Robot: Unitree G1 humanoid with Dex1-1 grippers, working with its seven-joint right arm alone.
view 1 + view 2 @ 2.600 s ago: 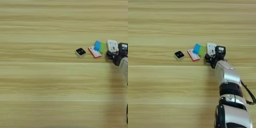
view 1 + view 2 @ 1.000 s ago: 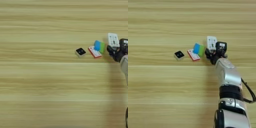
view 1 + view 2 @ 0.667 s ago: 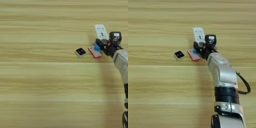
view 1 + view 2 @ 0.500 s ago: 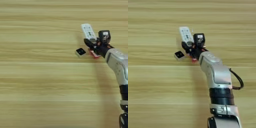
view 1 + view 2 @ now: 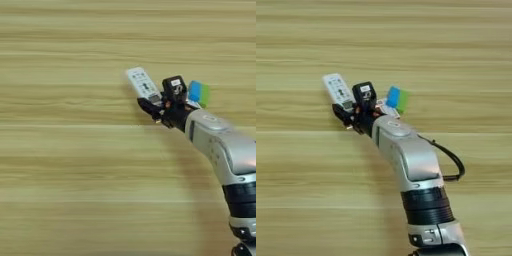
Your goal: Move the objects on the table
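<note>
Nearest us at 5 o'clock: silver forearm of the right arm, coming up from the bottom edge and reaching toward centre. A black cable loops off its 3 o'clock side.

At the forearm's far end, right gripper. Its two black fingers sit at the near end of the long white button remote, one either side by the look of it. We judge they hold the remote, narrow, clamped on its lower end. The remote's far end points to 11 o'clock and looks tilted off the table, though lift is hard to confirm.

Step in hand, our read: carrying the remote across the table. Next move calls for setting it down on bare wood and spreading the fingers to let go, keeping the grip steady until it lies flat.

Just past the wrist, at 2 o'clock from the gripper: blue bar and green bar, side by side and touching, blue on the left. A sliver of the red-and-white flat box peeks out between those bars and the wrist, mostly hidden. We can't find the small black square block; likely under the arm.

In the way: the arm lies close over that cluster, so swinging back risks brushing the bars and box. The wood at 9 o'clock and further out at 12 shows nothing on it.
</note>
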